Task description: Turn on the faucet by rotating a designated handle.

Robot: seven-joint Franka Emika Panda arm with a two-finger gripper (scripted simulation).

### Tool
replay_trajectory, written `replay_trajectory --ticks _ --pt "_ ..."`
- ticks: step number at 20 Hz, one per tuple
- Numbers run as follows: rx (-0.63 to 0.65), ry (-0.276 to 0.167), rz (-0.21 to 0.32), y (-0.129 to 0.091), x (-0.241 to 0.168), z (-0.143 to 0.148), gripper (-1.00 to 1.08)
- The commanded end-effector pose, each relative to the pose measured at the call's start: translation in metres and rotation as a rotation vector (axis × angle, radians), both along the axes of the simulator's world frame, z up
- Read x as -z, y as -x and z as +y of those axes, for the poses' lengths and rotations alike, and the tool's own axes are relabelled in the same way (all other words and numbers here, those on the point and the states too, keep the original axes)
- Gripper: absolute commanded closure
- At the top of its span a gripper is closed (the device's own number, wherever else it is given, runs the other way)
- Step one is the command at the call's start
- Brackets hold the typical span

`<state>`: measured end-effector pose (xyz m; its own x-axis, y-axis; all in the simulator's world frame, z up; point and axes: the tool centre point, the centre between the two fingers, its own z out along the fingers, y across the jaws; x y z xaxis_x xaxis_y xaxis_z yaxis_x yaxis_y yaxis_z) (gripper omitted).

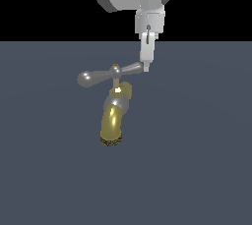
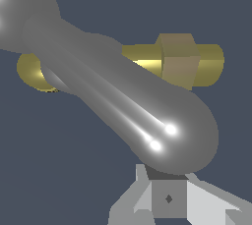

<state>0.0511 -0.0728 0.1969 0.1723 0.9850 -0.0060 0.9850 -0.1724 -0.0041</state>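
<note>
In the exterior view my hand (image 1: 146, 67) hangs straight down onto the handle (image 1: 106, 74), touching its end on that view's right; the bar's long axis runs sideways above the faucet (image 1: 114, 118). In the wrist view the handle (image 2: 147, 111) bulges just beyond my fingers (image 2: 147, 204); whether they grip, I cannot tell.

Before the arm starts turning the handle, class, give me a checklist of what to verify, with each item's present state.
1. End effector at the handle: ok, its tip meets the bar end on the exterior view's right.
2. Contact on the crossbar, not the gold spout: ok.
3. End effector open or shut: cannot tell.
4. Handle whole, both bulbous ends present: ok.
5. Faucet upright on a mount: cannot tell, no mount is visible.
6. Water running: not ok, none shows at the spout mouth.
</note>
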Motion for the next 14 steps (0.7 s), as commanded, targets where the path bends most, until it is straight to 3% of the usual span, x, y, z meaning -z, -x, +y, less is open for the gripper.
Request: replay_trajectory --ticks 1,10,11,14 --pt "-0.029 -0.006 -0.004 -0.011 0.0 0.023 1.08" --pt "-0.029 -0.005 -0.005 -0.034 0.0 0.036 1.08" --pt "-0.002 0.003 -0.002 -0.028 0.0 0.015 1.08" --pt "-0.007 0.001 -0.002 -0.034 0.0 0.037 1.08"
